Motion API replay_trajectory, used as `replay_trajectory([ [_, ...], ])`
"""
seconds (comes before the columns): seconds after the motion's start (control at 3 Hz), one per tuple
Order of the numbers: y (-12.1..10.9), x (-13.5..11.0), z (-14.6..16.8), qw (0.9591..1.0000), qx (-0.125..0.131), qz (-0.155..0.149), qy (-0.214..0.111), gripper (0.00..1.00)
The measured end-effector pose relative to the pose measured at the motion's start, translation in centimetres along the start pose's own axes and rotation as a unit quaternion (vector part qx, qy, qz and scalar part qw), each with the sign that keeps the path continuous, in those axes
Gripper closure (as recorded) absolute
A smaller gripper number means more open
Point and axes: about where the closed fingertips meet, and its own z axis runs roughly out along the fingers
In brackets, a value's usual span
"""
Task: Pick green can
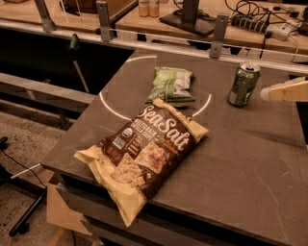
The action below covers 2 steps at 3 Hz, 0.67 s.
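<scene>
Gripper: the gripper (281, 91) is poking in from the right edge of the frame, upper right, showing as a pale tan, smooth wedge pointing left; it is hanging above the table's far right side.
Grip state: I cannot tell whether it is open or closed, and it is holding nothing that I can see.
Green can: the green can (244, 84) is standing upright just left of the gripper's tip, close to it with a narrow gap showing. It is a small glossy metal cylinder with a silver top rim and pale markings on the side.
Snack bag: a flat green-and-white snack bag (171, 85) is lying left of the can, well apart from it, crinkled and slightly shiny.
Chip bag: a big brown chip bag (144, 153) is sprawling diagonally across the middle, puffy and creased, with "Sea Salt" in white lettering. Its yellowish lower end is hanging over the near edge, and its top corner is reaching just under the snack bag.
Table: the table (250, 163) is a dark grey matte slab, lightly scuffed, with a thin white circle line (108, 106) curving around the two bags.
Behind: a pale rail with grey metal posts (103, 19) is running across the top, and beyond it wooden benches are carrying cables and a power strip (269, 24), two small bottles (148, 7) and a dark stand base (187, 19).
Left side: a speckled floor (24, 139) is showing at lower left, with a tan panel (60, 211) sitting under the table corner.
</scene>
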Motion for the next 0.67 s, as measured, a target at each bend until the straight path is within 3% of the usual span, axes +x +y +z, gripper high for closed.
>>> replay_trajectory([
  [0.67, 0.4, 0.7, 5.7, 0.9986, -0.052, -0.002, -0.007, 0.0],
])
